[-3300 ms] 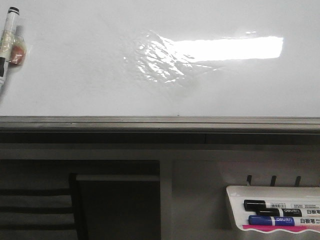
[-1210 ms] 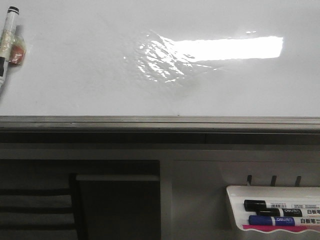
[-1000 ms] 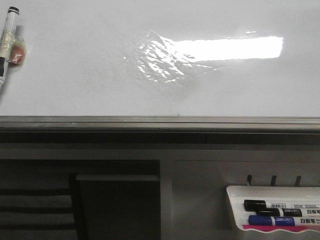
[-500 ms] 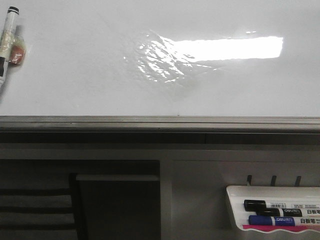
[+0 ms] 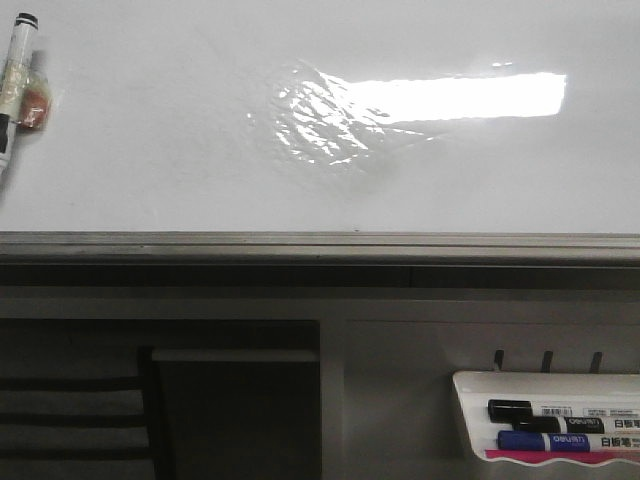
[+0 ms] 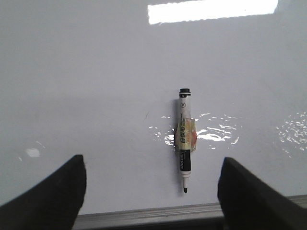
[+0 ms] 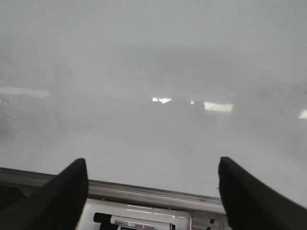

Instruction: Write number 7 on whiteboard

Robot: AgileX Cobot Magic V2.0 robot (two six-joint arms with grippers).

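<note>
- We see the whiteboard (image 5: pixel 180 130) filling the upper half of the front view, glossy white, with a bright rectangular glare (image 5: pixel 460 97) right of its middle and a grey frame edge (image 5: pixel 320 245) along its lower side.
- We find no number 7 on the board in any view; its surface shows no marker stroke.
- A marker (image 5: pixel 12 90) with a black cap, a taped band around its barrel, lies against the board at the far left of the front view; in the left wrist view the same marker (image 6: pixel 184 140) stands on end with its tip toward the frame.
- Our left pincer (image 6: pixel 151 201) is wide open, its two dark fingers (image 6: pixel 45 196) spread to either side of the marker, well apart from it and holding nothing.
- Our right pincer (image 7: pixel 153 199) is likewise spread wide and holds nothing, facing the board.
- Below the frame at the right, a small white tray (image 5: pixel 470 420) holds a black marker (image 5: pixel 545 410) and a blue marker (image 5: pixel 560 440).
</note>
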